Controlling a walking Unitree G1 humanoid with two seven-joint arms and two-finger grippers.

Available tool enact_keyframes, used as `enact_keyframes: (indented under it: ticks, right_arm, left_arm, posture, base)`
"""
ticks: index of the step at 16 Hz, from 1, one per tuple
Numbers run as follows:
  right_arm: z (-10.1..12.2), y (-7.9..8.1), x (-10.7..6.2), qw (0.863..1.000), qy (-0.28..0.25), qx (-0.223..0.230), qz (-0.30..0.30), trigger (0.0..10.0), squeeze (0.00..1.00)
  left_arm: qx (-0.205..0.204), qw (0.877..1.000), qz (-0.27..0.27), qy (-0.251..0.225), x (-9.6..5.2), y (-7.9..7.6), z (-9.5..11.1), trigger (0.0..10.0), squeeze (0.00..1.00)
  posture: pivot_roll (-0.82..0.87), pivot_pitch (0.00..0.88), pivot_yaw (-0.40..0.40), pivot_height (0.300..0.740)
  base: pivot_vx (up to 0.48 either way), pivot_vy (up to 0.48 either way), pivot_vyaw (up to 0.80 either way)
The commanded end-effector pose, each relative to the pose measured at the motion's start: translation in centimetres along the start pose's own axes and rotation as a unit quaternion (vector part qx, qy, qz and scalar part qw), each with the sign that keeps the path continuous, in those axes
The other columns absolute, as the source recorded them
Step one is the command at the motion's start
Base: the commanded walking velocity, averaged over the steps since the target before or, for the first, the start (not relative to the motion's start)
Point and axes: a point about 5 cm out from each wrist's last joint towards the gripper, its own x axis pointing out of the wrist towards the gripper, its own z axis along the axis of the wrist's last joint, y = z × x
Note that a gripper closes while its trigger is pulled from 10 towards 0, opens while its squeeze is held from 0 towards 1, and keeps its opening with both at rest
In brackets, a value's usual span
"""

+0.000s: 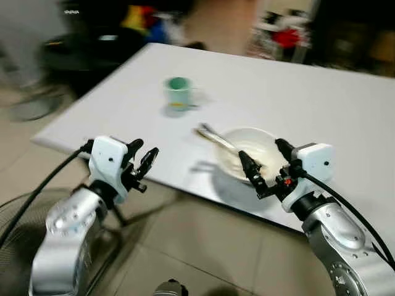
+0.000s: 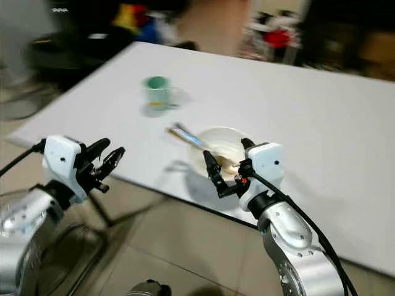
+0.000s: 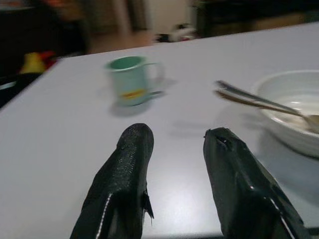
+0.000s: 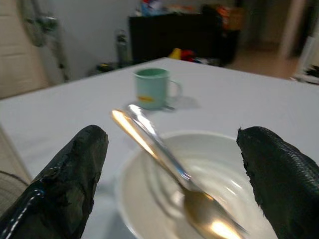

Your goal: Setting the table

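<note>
Right claw point(image 1: 266, 163) spread just short of your white bowl point(image 1: 250, 153), spoon point(image 4: 169, 159) resting inside it, left claw point(image 1: 143, 161) parted off bench point(image 1: 321, 105) edge, green mug point(image 3: 130, 79) sits farther back.

White table point(image 1: 321, 105) carries green mug point(image 1: 178, 92) and bowl point(image 1: 249, 152) (spoons inside).

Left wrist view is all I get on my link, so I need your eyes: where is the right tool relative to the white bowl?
Observer: The right tool hovers at the white ceramic bowl's near rim, fingers spread wide.
Operator: Is it gripping the utensils?
Observer: No. The two long metal utensils lie between its fingers, untouched, bowl ends resting inside the bowl.
Operator: And my left tool?
Observer: The left tool is open, at the white table's near edge, well short of the green mug.
</note>
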Motion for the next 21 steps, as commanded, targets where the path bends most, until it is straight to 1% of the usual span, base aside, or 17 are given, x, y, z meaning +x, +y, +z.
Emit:
enact_keyframes:
  ticks: [1,3,5,6,9,11,14,18,21]
  right_arm:
    - [-0.3,-0.2,-0.3,1.000,0.003,-0.002,-0.009,10.0,0.00]
    - [-0.5,-0.2,-0.4,1.000,0.013,-0.008,-0.002,10.0,0.00]
    - [-0.5,-0.1,-0.5,1.000,0.014,-0.008,-0.003,10.0,0.00]
    - [-0.5,-0.1,-0.6,1.000,0.015,-0.006,-0.004,10.0,0.00]
    - [-0.4,-0.4,-0.8,1.000,0.016,-0.008,-0.004,10.0,0.00]
    - [-0.4,-0.4,-0.7,1.000,0.020,-0.007,0.001,10.0,0.00]
    - [-0.6,-0.5,-0.5,1.000,0.021,0.001,0.001,10.0,0.00]
    - [-0.8,-0.1,-0.2,0.999,0.019,0.021,0.014,10.0,0.00]
    - [-0.9,-0.1,-0.2,0.999,0.019,0.027,0.017,10.0,0.00]
  left_arm:
    - [0.010,1.000,0.011,0.021,-0.7,-0.5,-0.4,10.0,0.00]
    - [0.014,0.999,0.011,0.027,-1.0,-1.1,-0.7,10.0,0.00]
    - [0.018,0.999,0.035,0.024,-0.7,-0.7,-0.5,10.0,0.00]
    - [0.009,0.999,0.037,0.022,-0.2,-0.8,-0.3,10.0,0.00]
    - [0.009,1.000,0.020,0.021,0.2,-1.6,-0.2,10.0,0.00]
    - [0.010,0.999,0.025,0.024,0.3,-1.7,-0.4,10.0,0.00]
    - [0.005,0.999,0.034,0.022,0.1,-1.6,-0.3,10.0,0.00]
    - [0.006,0.998,0.052,0.025,-0.3,-1.0,-0.3,10.0,0.00]
    - [0.001,0.998,0.058,0.021,-0.7,-1.0,-0.1,10.0,0.00]
  posture:
    - [0.10,0.000,0.072,0.740]
    - [0.10,0.000,0.068,0.740]
    - [0.09,0.000,0.067,0.740]
    - [0.07,0.000,0.072,0.740]
    - [0.06,0.000,0.073,0.740]
    - [0.06,0.000,0.066,0.740]
    - [0.07,0.000,0.055,0.740]
    - [0.09,0.000,0.061,0.740]
    - [0.10,0.000,0.053,0.740]
  base:
    - [0.000,0.000,0.80]
    - [0.000,0.000,0.80]
    - [0.000,0.000,0.80]
    - [0.000,0.000,0.80]
    - [0.000,0.000,0.80]
    - [0.000,0.000,0.80]
    - [0.000,0.000,0.80]
    - [0.000,0.000,0.80]
    - [0.000,0.000,0.80]
